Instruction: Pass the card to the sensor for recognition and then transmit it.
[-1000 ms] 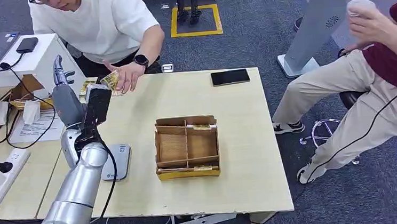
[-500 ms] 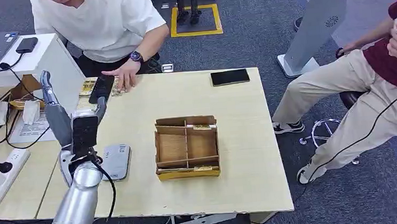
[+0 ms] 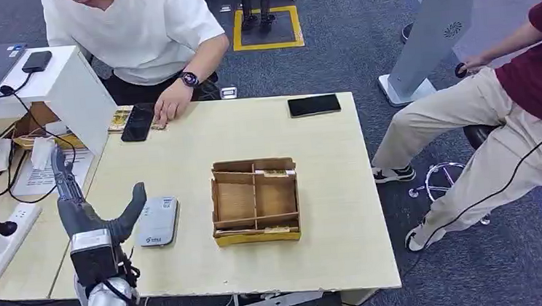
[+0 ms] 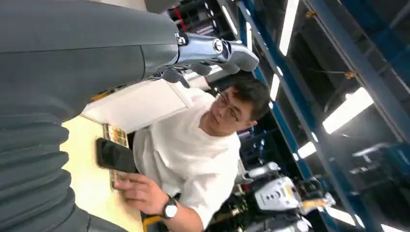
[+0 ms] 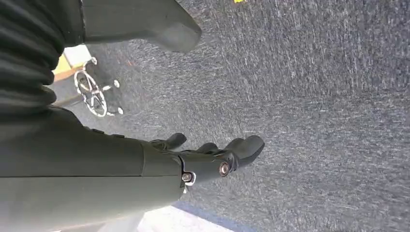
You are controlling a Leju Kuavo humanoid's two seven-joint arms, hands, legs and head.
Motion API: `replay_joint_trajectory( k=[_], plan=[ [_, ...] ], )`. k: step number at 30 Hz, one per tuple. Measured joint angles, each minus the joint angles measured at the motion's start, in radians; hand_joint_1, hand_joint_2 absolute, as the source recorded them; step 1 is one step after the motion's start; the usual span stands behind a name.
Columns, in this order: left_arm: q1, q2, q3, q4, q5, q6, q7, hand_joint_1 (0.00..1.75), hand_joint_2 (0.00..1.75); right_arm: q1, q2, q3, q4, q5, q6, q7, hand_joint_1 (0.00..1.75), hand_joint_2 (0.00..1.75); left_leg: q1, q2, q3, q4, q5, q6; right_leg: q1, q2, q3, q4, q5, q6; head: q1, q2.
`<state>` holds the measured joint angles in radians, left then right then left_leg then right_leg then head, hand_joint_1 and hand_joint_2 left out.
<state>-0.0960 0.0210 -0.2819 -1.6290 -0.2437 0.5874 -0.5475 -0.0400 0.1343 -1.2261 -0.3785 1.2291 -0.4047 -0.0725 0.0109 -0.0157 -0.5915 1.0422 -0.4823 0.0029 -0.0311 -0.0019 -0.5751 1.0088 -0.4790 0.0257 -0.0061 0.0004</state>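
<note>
Though the sensor [image 3: 158, 221] bears a logo, nothing is readable.

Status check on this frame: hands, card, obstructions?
Left hand open beside sensor. Right hand empty, over floor. Gold-patterned card on table under person's hand.

matt pale wood table [image 3: 330, 192], brown cardboard tray [image 3: 258, 231].

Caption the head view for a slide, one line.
Robot's empty left hand raised beside the grey card sensor; a seated person's hand rests by a black phone at the table's far edge.
</note>
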Motion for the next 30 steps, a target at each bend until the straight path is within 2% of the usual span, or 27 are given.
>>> replay_joint_trajectory(
  k=[2, 5, 9, 10, 14, 18, 30],
  plan=[
    [0.038, 0.019, -0.022, -0.043, 0.024, -0.073, -0.014, 0.00, 1.75, 0.004, 0.005, -0.006, -0.016, 0.007, 0.008, 0.000, 0.00, 1.75, 0.000, 0.000, 0.000, 0.000, 0.000, 0.000, 0.000, 0.000, 0.000, 0.000, 0.000, 0.000, 0.000, 0.000],
    [0.072, 0.044, -0.047, -0.080, 0.041, -0.125, -0.028, 0.00, 1.75, 0.008, 0.008, -0.010, -0.033, 0.022, 0.010, 0.000, 0.00, 1.75, 0.000, 0.000, 0.000, 0.000, -0.001, 0.000, 0.000, 0.000, 0.000, 0.000, 0.000, 0.000, 0.000, 0.000],
    [0.108, 0.068, -0.059, -0.099, 0.033, -0.237, -0.077, 0.00, 1.75, 0.013, 0.008, -0.010, -0.045, 0.061, 0.007, 0.004, 0.00, 1.75, 0.000, 0.000, 0.000, 0.000, -0.001, 0.000, 0.000, 0.000, 0.000, 0.000, 0.000, 0.000, 0.000, 0.000],
    [0.118, 0.072, -0.061, -0.101, 0.026, -0.248, -0.086, 0.00, 1.75, 0.014, 0.008, -0.010, -0.049, 0.064, 0.007, 0.003, 0.00, 1.75, 0.000, 0.000, 0.000, 0.000, -0.001, 0.000, 0.000, 0.000, 0.000, 0.000, 0.000, 0.000, 0.000, 0.000],
    [0.137, 0.073, -0.071, -0.101, -0.010, -0.255, -0.105, 0.00, 1.75, 0.016, 0.008, -0.011, -0.062, 0.072, 0.010, 0.000, 0.00, 1.75, 0.000, 0.000, 0.000, 0.000, -0.001, 0.000, 0.000, 0.000, 0.000, 0.000, 0.000, 0.000, 0.000, 0.000],
    [0.137, 0.076, -0.093, -0.098, -0.120, -0.213, -0.113, 0.00, 1.75, 0.015, 0.008, -0.011, -0.064, 0.084, 0.011, -0.001, 0.00, 1.75, 0.000, 0.000, 0.000, 0.000, -0.001, 0.000, 0.000, 0.000, 0.000, 0.000, 0.000, 0.000, 0.000, 0.000],
    [0.109, 0.120, -0.228, -0.049, -0.256, -0.201, -0.108, 0.00, 1.75, 0.009, -0.008, -0.011, -0.045, 0.108, 0.003, -0.002, 0.00, 1.75, 0.000, 0.000, 0.000, 0.000, -0.001, 0.000, 0.000, 0.000, 0.000, 0.000, 0.000, 0.000, 0.000, 0.000]
  ],
)
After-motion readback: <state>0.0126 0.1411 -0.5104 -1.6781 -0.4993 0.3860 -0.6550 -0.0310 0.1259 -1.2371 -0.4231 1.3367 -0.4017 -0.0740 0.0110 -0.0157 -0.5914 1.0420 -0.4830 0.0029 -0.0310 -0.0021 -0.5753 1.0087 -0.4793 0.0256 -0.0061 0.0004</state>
